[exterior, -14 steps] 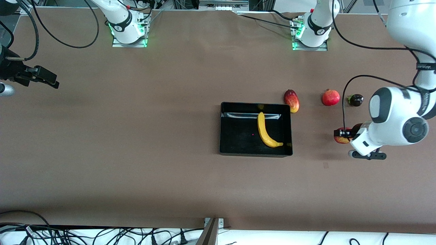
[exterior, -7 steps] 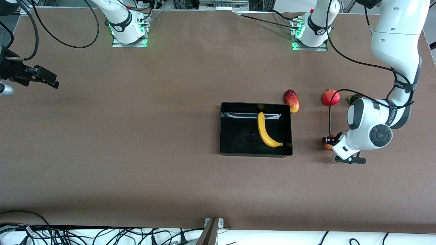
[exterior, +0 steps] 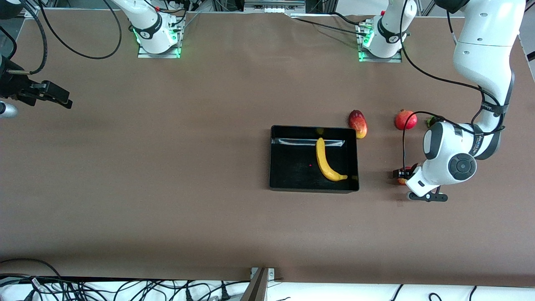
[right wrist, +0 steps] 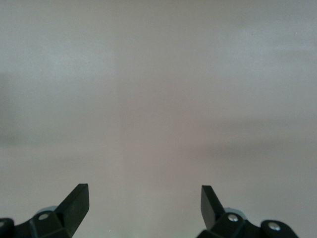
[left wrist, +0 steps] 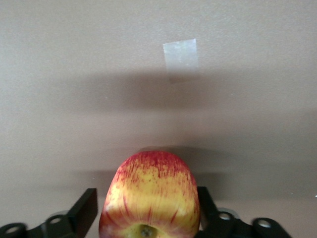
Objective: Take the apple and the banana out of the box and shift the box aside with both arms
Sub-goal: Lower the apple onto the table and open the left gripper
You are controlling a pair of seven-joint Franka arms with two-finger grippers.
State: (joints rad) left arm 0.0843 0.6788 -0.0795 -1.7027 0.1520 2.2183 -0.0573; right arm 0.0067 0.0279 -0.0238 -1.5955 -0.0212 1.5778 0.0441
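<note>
The left gripper [exterior: 402, 174] is toward the left arm's end of the table [exterior: 167, 175], and the apple [left wrist: 150, 197] sits between its two open fingers. In the left wrist view the apple is red and yellow with thin streaks (its little dark stem end faces the camera), and a black finger [left wrist: 84, 208] sits on each side of it, with one finger touching the fruit and the other very close to its skin. In the front view only a small bit of the apple shows under the white arm. The black box [exterior: 313, 159] sits on the table, well apart from the apple. The banana [exterior: 326, 161] lies inside the box, with its curved end near the wall closest to the front camera. A mango [exterior: 358, 123] lies just beside one corner of the box, and a red pomegranate [exterior: 406, 120] sits near it, closer to the left arm's end. The right gripper [right wrist: 143, 203] waits over bare table at the right arm's end, with its two fingers spread wide apart and nothing between them.
</note>
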